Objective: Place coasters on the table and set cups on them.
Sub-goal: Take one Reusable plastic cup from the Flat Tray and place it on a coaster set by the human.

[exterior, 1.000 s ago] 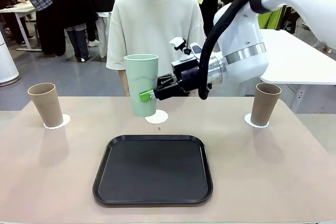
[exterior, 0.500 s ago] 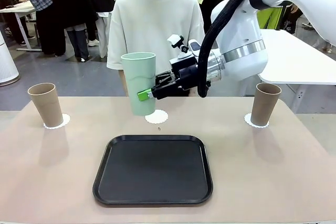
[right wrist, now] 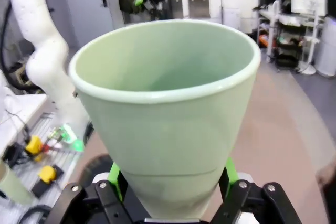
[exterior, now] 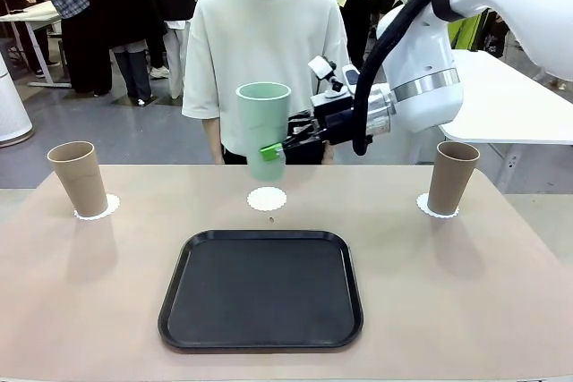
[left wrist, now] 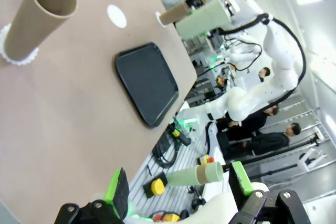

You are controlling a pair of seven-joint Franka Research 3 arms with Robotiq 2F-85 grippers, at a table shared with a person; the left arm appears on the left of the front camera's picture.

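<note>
I see my right gripper (exterior: 271, 150) with its fingers pinching the lower part of the mint green cup (exterior: 263, 129), holding it upright in the air above the bare middle coaster (exterior: 267, 199) on the surface (exterior: 466, 284). Two brown cups (exterior: 79, 177) (exterior: 451, 176) stand on their own coasters at the far left and far right, with the black tray (exterior: 260, 288) nearer me. My left gripper (left wrist: 178, 190) hangs off to the side, its fingers spread around nothing.

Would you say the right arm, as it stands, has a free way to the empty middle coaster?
Probably yes: the mint cup in the right gripper hangs just above the bare coaster, nothing between.
</note>
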